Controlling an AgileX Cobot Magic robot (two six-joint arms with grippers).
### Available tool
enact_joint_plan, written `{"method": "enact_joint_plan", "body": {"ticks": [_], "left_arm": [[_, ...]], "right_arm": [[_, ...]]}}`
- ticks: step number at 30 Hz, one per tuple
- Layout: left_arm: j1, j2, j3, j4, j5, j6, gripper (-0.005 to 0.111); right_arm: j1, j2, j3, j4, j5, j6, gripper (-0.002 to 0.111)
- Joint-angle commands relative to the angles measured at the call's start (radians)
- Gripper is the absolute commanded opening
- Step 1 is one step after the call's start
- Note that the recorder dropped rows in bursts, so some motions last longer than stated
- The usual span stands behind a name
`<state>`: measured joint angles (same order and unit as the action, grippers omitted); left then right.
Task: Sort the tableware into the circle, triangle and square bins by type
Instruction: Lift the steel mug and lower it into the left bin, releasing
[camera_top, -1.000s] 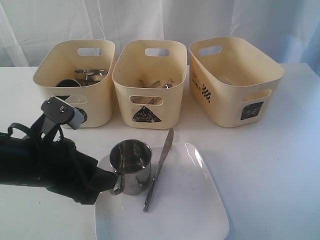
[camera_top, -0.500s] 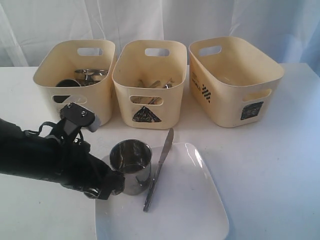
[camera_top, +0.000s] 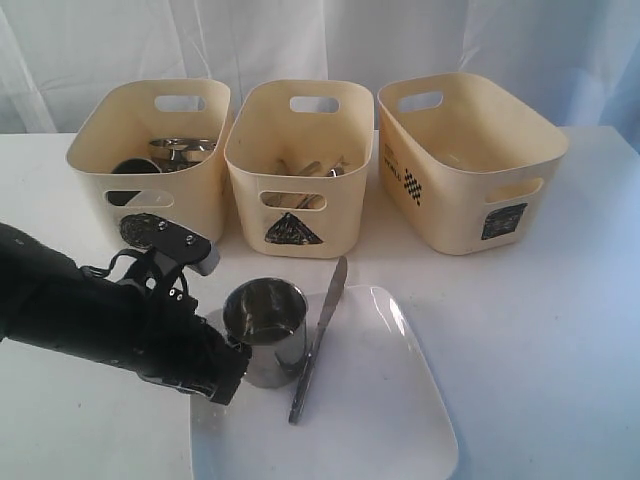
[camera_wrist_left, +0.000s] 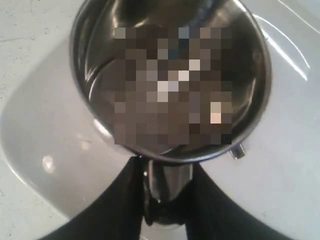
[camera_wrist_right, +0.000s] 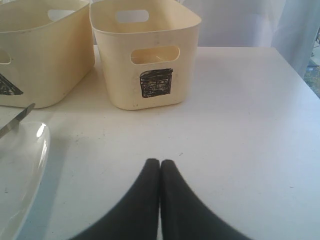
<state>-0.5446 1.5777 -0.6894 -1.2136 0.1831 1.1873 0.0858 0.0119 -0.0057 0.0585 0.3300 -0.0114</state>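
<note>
A steel mug (camera_top: 265, 330) stands upright on the left part of the white square plate (camera_top: 380, 420). My left gripper (camera_top: 232, 365) is shut on its handle; in the left wrist view the fingers (camera_wrist_left: 120, 200) flank the handle below the mug (camera_wrist_left: 90, 100), gripper (camera_wrist_left: 166, 167). A knife (camera_top: 320, 335) lies on the plate right beside the mug. Behind stand the circle bin (camera_top: 150, 165) with steel vessels inside, the triangle bin (camera_top: 300, 165) with cutlery, and the square bin (camera_top: 470, 160). My right gripper (camera_wrist_right: 160, 162) is shut on nothing, low over bare table.
My left arm lies across the table's front left, covering part of the circle bin's mark. The right wrist view shows the square bin (camera_wrist_right: 145, 55), the triangle bin (camera_wrist_right: 40, 60), the knife tip (camera_wrist_right: 17, 120) and the plate edge (camera_wrist_right: 20, 165). White curtain behind.
My left arm has swung in lower and to the right, closing on the mug's handle. The mug and the knife have shifted slightly right on the plate.
</note>
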Motion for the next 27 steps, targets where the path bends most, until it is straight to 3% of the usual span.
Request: {"method": "enact_joint_plan", "body": {"ticks": [1,2,10,18,27], "left_arm": [[-0.006,0.001,-0.004,-0.02,0.032,-0.002,0.006],[-0.006,0.001,-0.004,-0.02,0.034,0.002,0.0],[-0.006,-0.02,-0.004,-0.02,0.031,0.01,0.0],[-0.006,-0.148,-0.004,-0.02,0.012,0.021,0.0],[-0.006,-0.33,-0.004,0.015,-0.245,0.025,0.0]], "right_arm": [[-0.007,-0.003,0.006,-0.007,-0.009,0.005,0.0],[-0.007,-0.003,0.006,-0.007,-0.009,0.005,0.0],[-0.007,-0.003,0.006,-0.007,-0.009,0.005,0.0],[-0.007,-0.003,0.006,-0.007,-0.009,0.005,0.0],[-0.007,-0.003,0.006,-0.007,-0.009,0.005,0.0]]}}
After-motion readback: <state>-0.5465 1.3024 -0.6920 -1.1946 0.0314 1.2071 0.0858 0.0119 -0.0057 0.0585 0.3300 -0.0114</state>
